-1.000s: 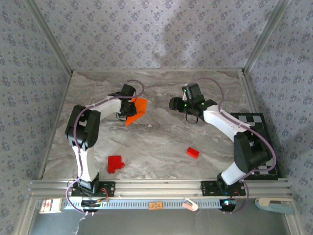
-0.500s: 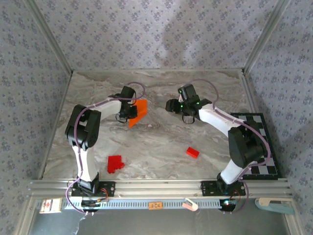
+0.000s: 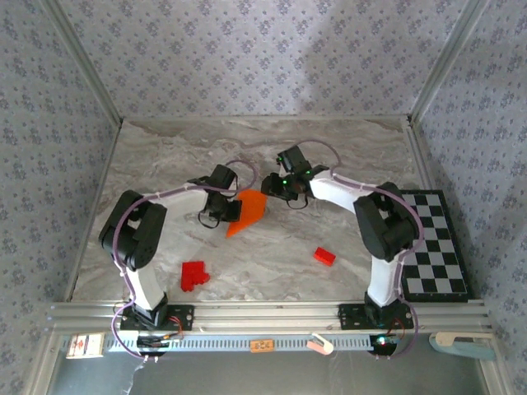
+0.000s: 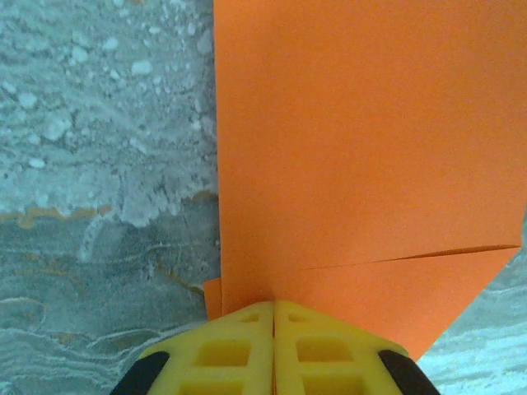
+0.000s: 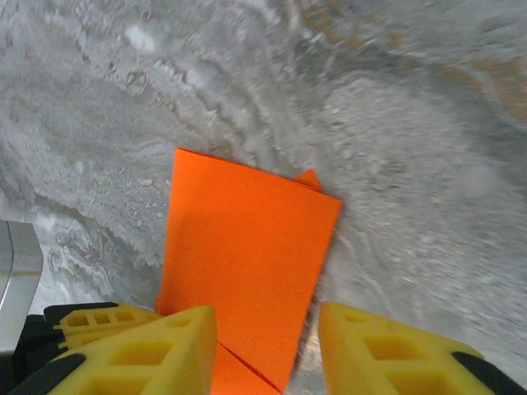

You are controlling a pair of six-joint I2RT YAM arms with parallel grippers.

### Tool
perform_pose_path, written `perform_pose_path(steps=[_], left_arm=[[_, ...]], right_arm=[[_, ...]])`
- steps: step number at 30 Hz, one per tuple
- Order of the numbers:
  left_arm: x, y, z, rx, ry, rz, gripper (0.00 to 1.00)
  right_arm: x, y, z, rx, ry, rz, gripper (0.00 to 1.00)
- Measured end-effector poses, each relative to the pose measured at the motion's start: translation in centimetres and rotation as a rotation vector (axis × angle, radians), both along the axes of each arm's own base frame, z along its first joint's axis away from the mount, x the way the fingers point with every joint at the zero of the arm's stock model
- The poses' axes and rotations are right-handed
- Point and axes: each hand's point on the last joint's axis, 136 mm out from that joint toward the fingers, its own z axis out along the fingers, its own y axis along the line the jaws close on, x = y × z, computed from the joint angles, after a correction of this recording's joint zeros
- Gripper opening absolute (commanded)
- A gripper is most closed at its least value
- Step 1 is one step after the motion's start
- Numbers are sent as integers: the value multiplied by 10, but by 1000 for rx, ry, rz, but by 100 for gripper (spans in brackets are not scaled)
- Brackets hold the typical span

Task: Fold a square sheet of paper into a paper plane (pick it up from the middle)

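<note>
patterned grey-blue walls enclose a grey marbled bench. a chequered board lies at its right edge. the folded orange sheet of paper is at mid-bench, long axis diagonal, narrow tip toward the near left. the left tool is clamped together on one edge. the right tool stands apart, another edge of the paper below its open fingers. red blocks lie nearer the arm bases.

The top camera is overlooking the whole table; both wrist cameras are peering closely at the orange paper.
</note>
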Motion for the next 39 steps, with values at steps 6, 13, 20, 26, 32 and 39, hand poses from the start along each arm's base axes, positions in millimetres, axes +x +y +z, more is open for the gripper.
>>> perform_pose_path(steps=[6,13,20,26,32,39], left_arm=[[1,-4,1,-26,-7,-7,8],[3,-8,3,-43,-20,-27,10],[6,-16,1,-70,-14,-39,12],[15,-28,2,-115,-15,-47,12],[13,-33,3,-138,-5,-60,12],[11,-36,4,-159,0,-80,17]], right_arm=[[-2,31,-21,22,61,55,30],[-5,42,-43,-4,132,72,30],[-4,26,-51,-39,178,-15,30],[-11,3,-50,-44,203,-107,30],[-19,4,-40,-14,192,-81,28],[-27,21,-22,78,192,3,20]])
